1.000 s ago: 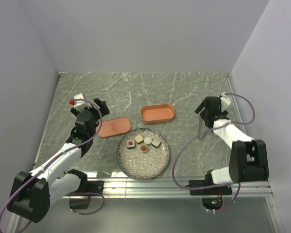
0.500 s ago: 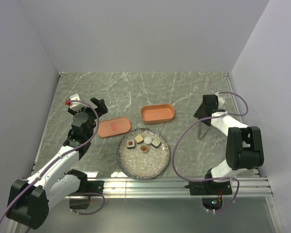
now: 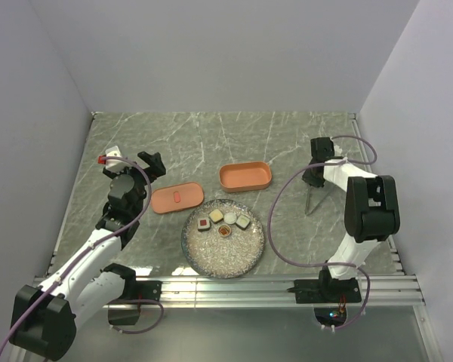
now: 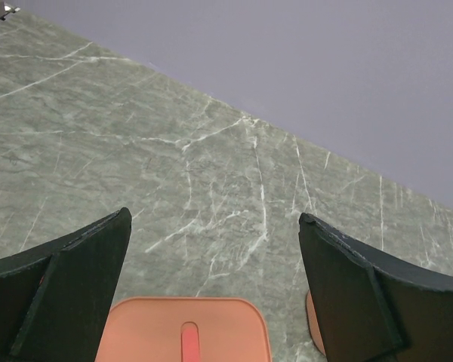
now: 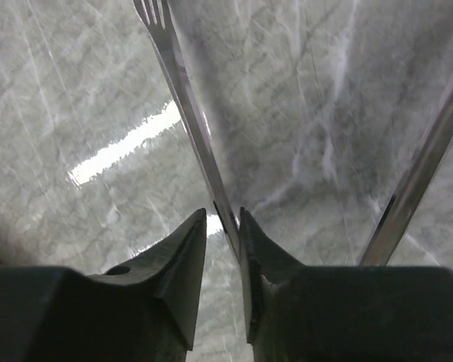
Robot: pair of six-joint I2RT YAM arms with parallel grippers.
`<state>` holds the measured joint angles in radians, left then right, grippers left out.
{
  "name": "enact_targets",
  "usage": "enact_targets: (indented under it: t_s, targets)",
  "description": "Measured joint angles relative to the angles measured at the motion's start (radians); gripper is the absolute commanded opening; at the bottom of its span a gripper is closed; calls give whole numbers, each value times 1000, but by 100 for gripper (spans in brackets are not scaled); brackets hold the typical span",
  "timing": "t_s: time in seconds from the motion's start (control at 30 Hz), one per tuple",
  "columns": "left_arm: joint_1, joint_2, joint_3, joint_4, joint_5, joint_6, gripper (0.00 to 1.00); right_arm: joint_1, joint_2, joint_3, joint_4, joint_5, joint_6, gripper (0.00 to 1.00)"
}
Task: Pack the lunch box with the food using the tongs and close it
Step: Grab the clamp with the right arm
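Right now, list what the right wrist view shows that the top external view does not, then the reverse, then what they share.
Only the right wrist view: the right gripper pinching one arm of the tongs, the toothed tip of that arm, and the other arm running free alongside.

Only the top external view: the lunch box, its lid, the plate carrying the food, and the open left gripper.

Both: the tongs, the right gripper and the marble table.
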<state>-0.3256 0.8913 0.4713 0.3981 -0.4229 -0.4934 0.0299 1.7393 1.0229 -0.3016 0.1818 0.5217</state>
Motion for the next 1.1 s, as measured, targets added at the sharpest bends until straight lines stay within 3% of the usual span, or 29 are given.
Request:
enact_targets:
  t_s: [0.3, 0.6, 1.1]
  targets:
    - [8, 2, 0, -1, 8, -2, 99, 9, 102, 143, -77, 15, -42, 22]
    - [8, 15, 0, 0, 8, -2, 99, 33, 289, 435, -159, 24, -118, 14]
    - [13, 44, 0, 0, 7, -2, 99, 102, 542, 856, -264, -93, -218, 12]
